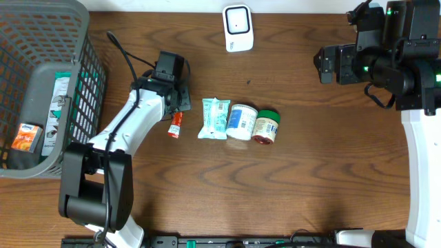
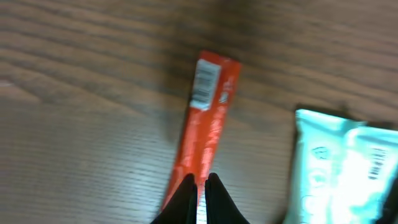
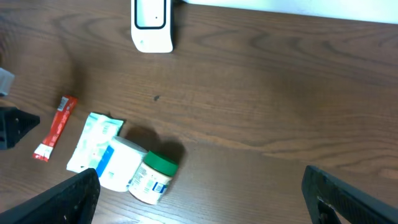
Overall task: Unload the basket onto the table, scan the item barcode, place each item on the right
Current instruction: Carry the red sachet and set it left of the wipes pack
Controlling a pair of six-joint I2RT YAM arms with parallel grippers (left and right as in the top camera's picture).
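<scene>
Counted on the table: 1 white scanner [image 1: 238, 27], 1 red stick packet [image 2: 208, 118], 1 teal-and-white pouch [image 1: 214, 118], 2 jars, 1 grey basket [image 1: 88, 48] and 2 grippers.

All 4 loose items lie in 1 row in front of the scanner, on the robot's side of it. The white jar with a blue label [image 1: 241, 121] is almost straight in front of the scanner. The green-lidded jar [image 1: 267, 126] touches it, slightly right of the scanner's line. The pouch lies against the white jar's other side, left of that line. The red stick packet is further left again, apart from the pouch, with its barcode at the end away from the wrist camera.

The basket stands far to the scanner's left, at the table edge. I can make out 2 things in it: 1 orange box [image 1: 26, 136] on the floor and 1 green-and-white packet [image 1: 59, 102] leaning near the wall.

The left gripper [image 2: 200, 183] has its fingers pressed together in the air above the packet, clear of it. The right gripper [image 3: 200, 174] hangs well to the scanner's right, fingers spread wide, holding nothing.
</scene>
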